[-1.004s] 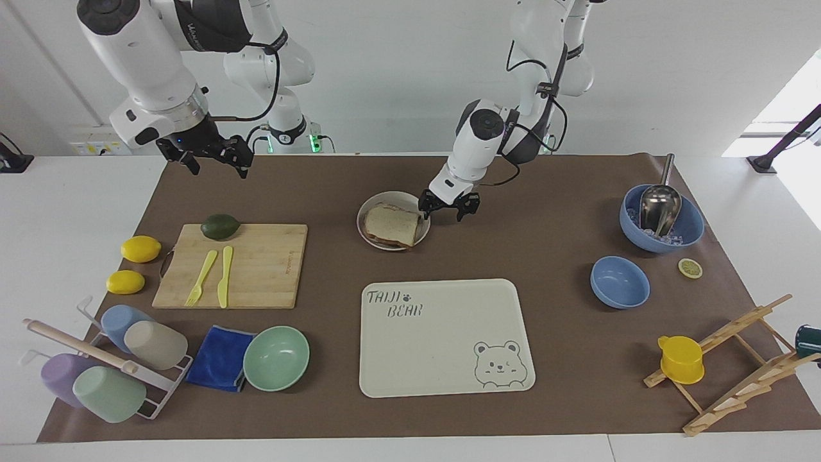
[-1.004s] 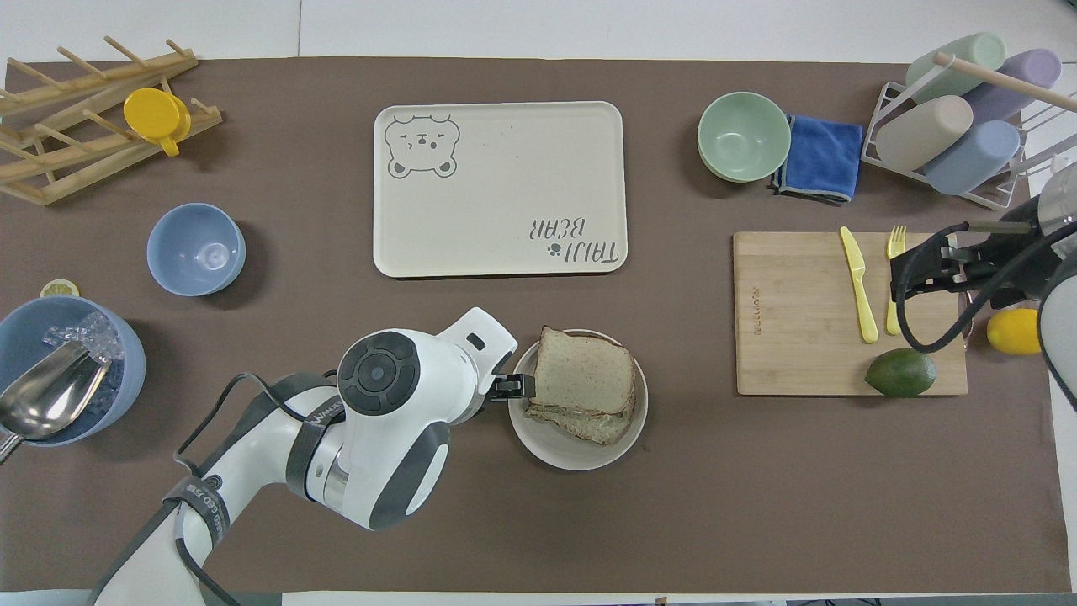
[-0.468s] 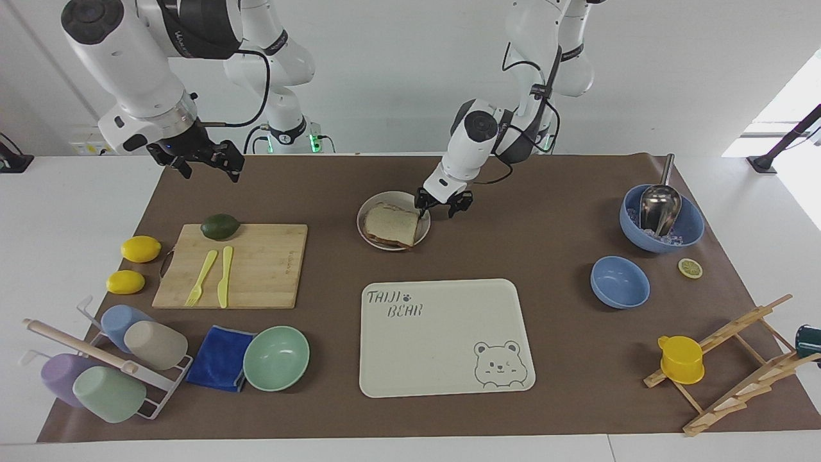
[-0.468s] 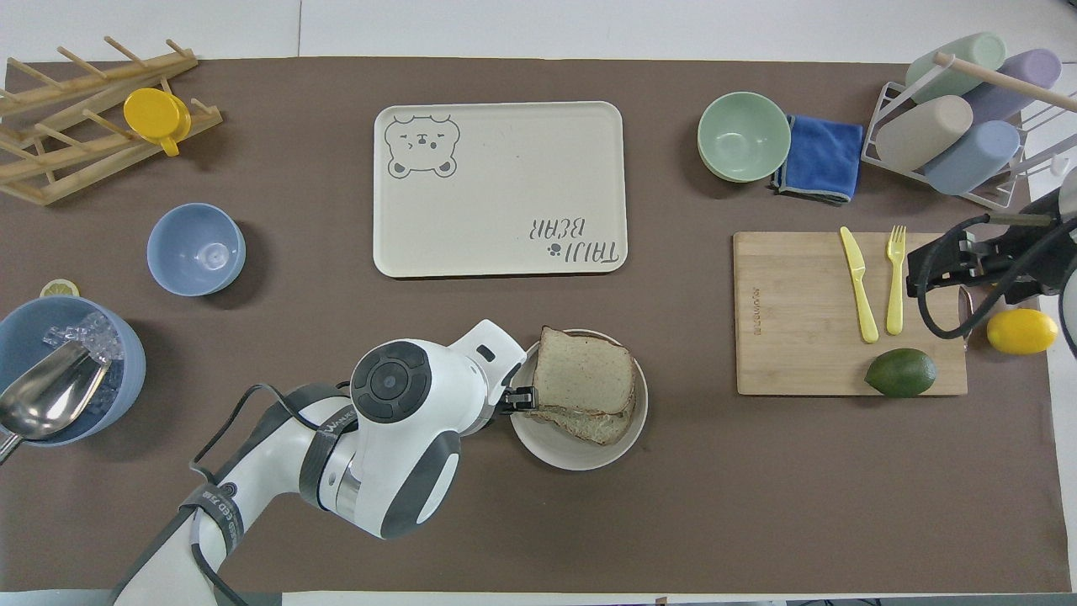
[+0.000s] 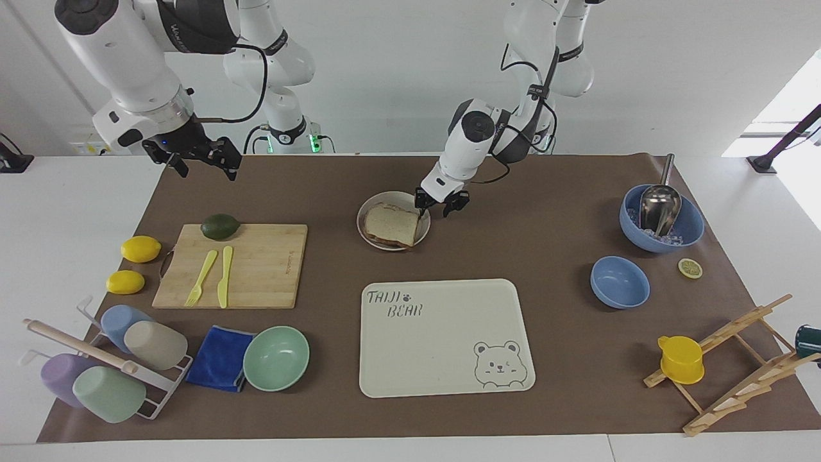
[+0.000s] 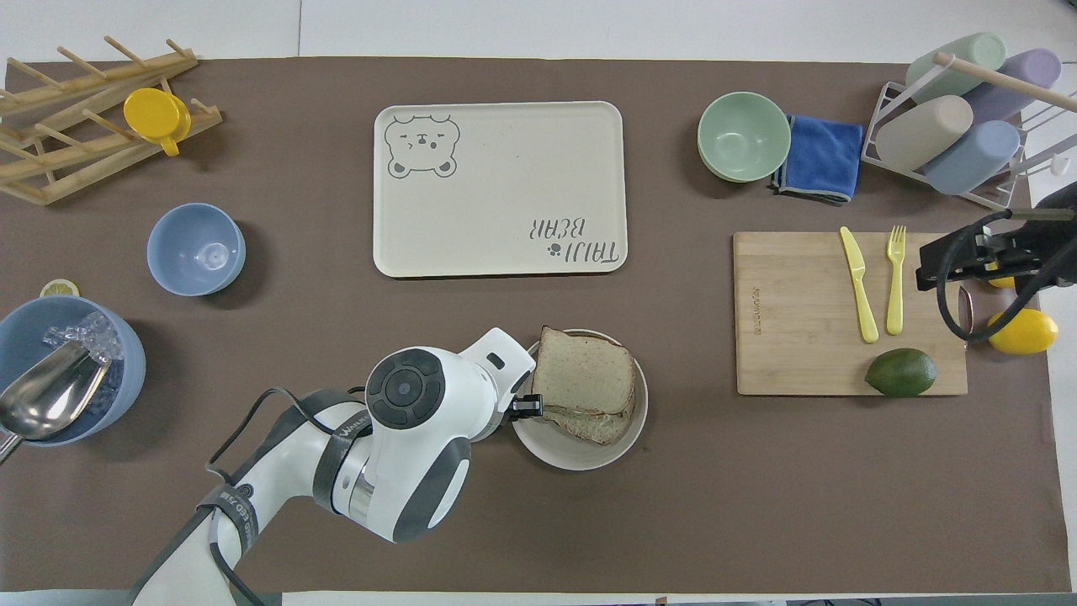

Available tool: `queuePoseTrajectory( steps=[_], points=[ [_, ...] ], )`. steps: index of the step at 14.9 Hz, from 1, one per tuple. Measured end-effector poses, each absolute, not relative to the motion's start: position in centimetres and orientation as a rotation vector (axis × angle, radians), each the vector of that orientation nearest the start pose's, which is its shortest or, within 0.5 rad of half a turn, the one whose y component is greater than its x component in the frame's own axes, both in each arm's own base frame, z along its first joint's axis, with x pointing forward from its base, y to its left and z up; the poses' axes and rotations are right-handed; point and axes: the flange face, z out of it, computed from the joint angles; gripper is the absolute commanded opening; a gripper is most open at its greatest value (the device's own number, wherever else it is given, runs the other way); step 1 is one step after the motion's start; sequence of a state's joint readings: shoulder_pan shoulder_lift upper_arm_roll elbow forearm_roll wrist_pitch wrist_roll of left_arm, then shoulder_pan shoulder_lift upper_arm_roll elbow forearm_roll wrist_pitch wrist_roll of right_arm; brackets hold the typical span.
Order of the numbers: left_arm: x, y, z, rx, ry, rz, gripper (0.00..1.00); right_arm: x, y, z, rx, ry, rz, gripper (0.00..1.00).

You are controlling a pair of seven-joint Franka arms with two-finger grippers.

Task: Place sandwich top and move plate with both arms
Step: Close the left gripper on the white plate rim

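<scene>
Sandwich top (image 5: 391, 222) lies on the plate (image 5: 369, 236), centre of the facing view. The left hand (image 5: 438, 203), fingers parted, straddles the plate's rim beside the bread. The right hand (image 5: 198, 158), open and empty, hangs upper left over the desk (image 5: 545, 359).

A brown mat (image 5: 558, 192) covers the white table (image 5: 58, 212). Near the robots, at the middle, a plate (image 5: 392, 243) is set. Farther out lies a cream tray (image 5: 442, 333). Toward the right arm's end are laid a cutting board (image 5: 263, 266), two lemons (image 5: 140, 249), a green bowl (image 5: 276, 358), a blue cloth (image 5: 220, 357) and a cup rack (image 5: 102, 366). Toward the left arm's end are placed two blue bowls (image 5: 619, 282), a lemon slice (image 5: 690, 268) and a wooden rack (image 5: 737, 366).
</scene>
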State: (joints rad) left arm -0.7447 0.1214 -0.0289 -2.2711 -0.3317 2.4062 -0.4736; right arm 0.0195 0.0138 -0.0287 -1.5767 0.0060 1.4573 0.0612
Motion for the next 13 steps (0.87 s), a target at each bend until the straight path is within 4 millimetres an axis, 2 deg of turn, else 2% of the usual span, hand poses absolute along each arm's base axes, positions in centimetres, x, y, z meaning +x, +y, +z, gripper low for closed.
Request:
queuePoseTrajectory(
  steps=[4, 7, 9, 10, 13],
  points=[
    [37.67, -37.81, 30.09, -3.335, 0.087, 0.199, 0.43, 54.53, -0.24, 60.53, -3.124, 0.1, 0.209, 1.0],
    [37.68, -37.84, 30.11, -3.337, 0.084, 0.198, 0.24, 54.52, -0.25, 60.55, -3.124, 0.101, 0.208, 1.0],
    [37.66, -37.81, 30.01, -3.336, 0.083, 0.201, 0.05, 54.5, -0.24, 60.56, -3.124, 0.101, 0.209, 1.0],
    [37.65, -37.88, 30.05, -3.338, 0.084, 0.198, 0.0, 54.49, -0.25, 60.55, -3.124, 0.101, 0.211, 1.0],
    [37.87, -37.99, 30.56, -3.352, 0.075, 0.184, 0.0, 54.48, -0.58, 60.55, -3.123, 0.11, 0.211, 1.0]
  ],
)
